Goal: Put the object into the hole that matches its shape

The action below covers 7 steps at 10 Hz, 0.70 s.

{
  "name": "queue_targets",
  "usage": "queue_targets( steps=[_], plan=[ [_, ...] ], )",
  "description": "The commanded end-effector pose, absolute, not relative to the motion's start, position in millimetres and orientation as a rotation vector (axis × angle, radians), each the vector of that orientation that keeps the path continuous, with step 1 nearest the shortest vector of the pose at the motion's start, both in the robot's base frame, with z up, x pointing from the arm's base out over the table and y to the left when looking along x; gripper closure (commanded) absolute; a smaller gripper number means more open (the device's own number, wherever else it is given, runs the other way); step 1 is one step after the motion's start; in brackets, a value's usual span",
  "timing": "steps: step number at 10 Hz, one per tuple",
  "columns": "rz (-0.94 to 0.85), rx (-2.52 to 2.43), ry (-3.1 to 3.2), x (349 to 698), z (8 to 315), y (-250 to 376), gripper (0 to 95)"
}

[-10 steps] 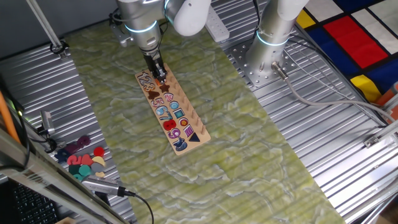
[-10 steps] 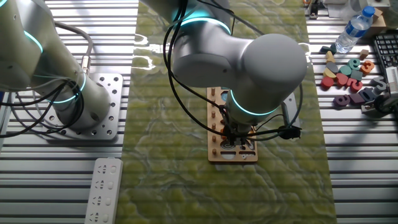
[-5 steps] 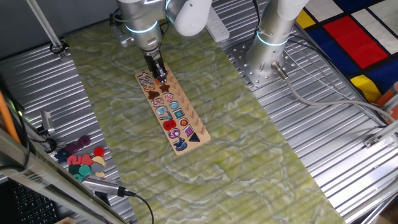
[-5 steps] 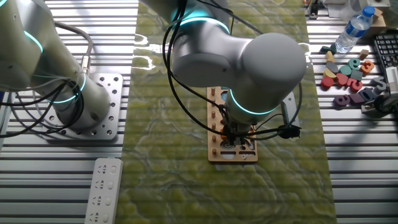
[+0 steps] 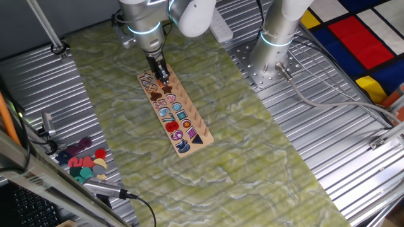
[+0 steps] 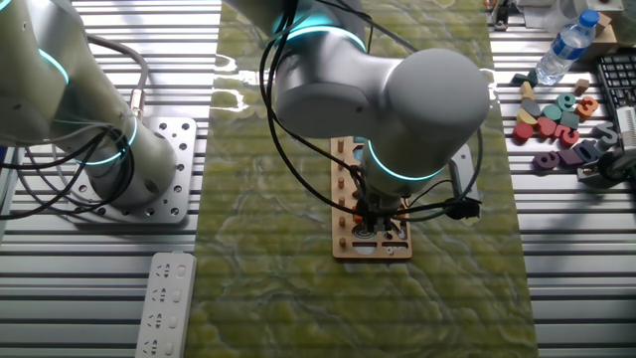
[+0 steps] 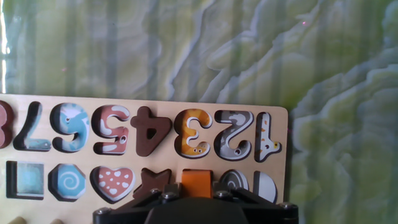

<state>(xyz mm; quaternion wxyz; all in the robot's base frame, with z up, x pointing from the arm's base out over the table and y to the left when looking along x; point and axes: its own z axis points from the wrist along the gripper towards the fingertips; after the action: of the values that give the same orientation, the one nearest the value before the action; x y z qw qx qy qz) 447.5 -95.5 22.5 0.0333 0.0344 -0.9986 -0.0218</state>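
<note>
The long pale wooden board point(image 7: 281, 127) lies on the green mat, with a row of numbers and a row of shapes. The orange piece point(image 7: 196, 183) is in the shape row between the brown star point(image 7: 154, 179) and the empty round hole with a grey picture, covering the hole there. My gripper point(image 7: 196, 194) is straight above it, jaws close against both sides of the piece. In one fixed view my gripper point(image 5: 163, 79) is at the board's point(image 5: 184, 121) far end. In the other fixed view my arm hides most of the board point(image 6: 370, 252).
Loose coloured pieces point(image 5: 86, 161) lie on the metal table at front left; they also show in the other fixed view point(image 6: 555, 115) beside a water bottle point(image 6: 566, 46). A second arm's base point(image 5: 276, 43) stands right of the mat. A white power strip point(image 6: 163, 304) lies nearby.
</note>
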Motion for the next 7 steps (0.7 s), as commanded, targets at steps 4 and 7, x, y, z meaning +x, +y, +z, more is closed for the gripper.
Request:
queue_targets(
  steps=[4, 7],
  plan=[
    [-0.063, 0.109, -3.072, 447.2, 21.2, -95.5, 57.0],
    [-0.059, 0.120, -3.067, 447.4, 21.6, -95.5, 57.0]
  ],
)
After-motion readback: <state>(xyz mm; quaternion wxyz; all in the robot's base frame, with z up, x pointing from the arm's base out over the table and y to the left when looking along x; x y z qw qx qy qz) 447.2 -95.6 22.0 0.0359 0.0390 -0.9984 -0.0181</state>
